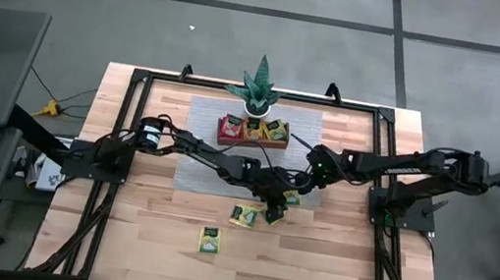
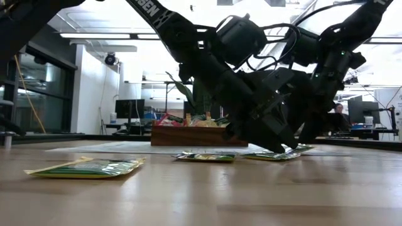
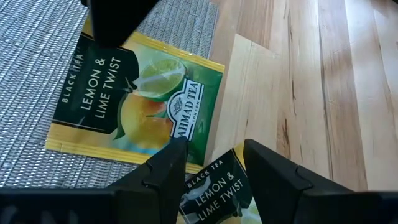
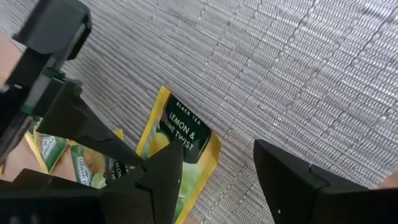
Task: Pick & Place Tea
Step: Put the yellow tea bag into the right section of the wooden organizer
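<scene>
Four yellow-green tea packets lie flat on the table: one (image 1: pixel 210 240) nearest the front edge, one (image 1: pixel 242 216) behind it, one between my left gripper's fingertips, and one (image 1: pixel 291 198) on the edge of the grey woven mat (image 1: pixel 196 167). My left gripper (image 1: pixel 274 211) is open and low over the wood. Its fingertips stand on either side of a "Lemon & Lime Twist" packet (image 3: pixel 211 190). My right gripper (image 4: pixel 216 149) is open above the packet on the mat (image 4: pixel 180 143), close beside the left one. The wooden tray (image 1: pixel 253 133) holds more packets. My left gripper slants down from the table's left, and its fingers (image 3: pixel 171 168) cover the sides of the packet's printed face (image 3: pixel 214 183). I cannot tell whether they touch the packet, which seems to lie on the wood.
A spiky green potted plant (image 1: pixel 259 90) stands just behind the tray at the far middle. A black frame (image 1: pixel 140 79) runs along the table's left, far and right sides. Bare wood lies toward the near edge (image 1: pixel 309 278). The two arms are close together at the mat's near right corner.
</scene>
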Action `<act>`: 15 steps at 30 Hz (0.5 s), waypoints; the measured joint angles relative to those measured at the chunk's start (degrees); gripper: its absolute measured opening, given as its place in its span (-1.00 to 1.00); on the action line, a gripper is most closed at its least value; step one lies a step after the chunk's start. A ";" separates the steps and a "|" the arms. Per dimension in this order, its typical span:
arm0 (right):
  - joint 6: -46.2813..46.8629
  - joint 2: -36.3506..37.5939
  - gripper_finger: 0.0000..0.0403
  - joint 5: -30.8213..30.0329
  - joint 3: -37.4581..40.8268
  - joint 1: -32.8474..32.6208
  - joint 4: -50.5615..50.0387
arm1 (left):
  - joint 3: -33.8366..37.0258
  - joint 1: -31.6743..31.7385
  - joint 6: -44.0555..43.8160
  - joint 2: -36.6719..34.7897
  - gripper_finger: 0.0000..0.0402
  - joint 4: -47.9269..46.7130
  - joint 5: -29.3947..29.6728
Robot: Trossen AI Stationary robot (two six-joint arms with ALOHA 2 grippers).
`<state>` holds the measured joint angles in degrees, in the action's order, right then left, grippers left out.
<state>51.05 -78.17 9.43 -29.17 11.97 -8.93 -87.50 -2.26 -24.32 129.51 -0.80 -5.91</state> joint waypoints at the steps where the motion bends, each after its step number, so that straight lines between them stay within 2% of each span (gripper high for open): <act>1: 0.11 -0.36 -0.04 0.21 0.00 0.00 0.09 | 0.01 -0.01 0.00 0.02 -0.19 0.02 -0.02; 10: 0.18 -2.36 -0.06 1.25 0.00 0.00 3.78 | 0.04 0.00 0.39 0.07 -0.19 0.02 -0.04; 15: 0.17 -2.37 -0.27 2.11 0.00 0.00 6.57 | 0.07 0.00 0.46 0.09 -0.19 0.00 -0.09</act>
<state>51.22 -80.54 11.54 -29.17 11.97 -2.36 -87.44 -2.26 -23.86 129.60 -0.80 -6.00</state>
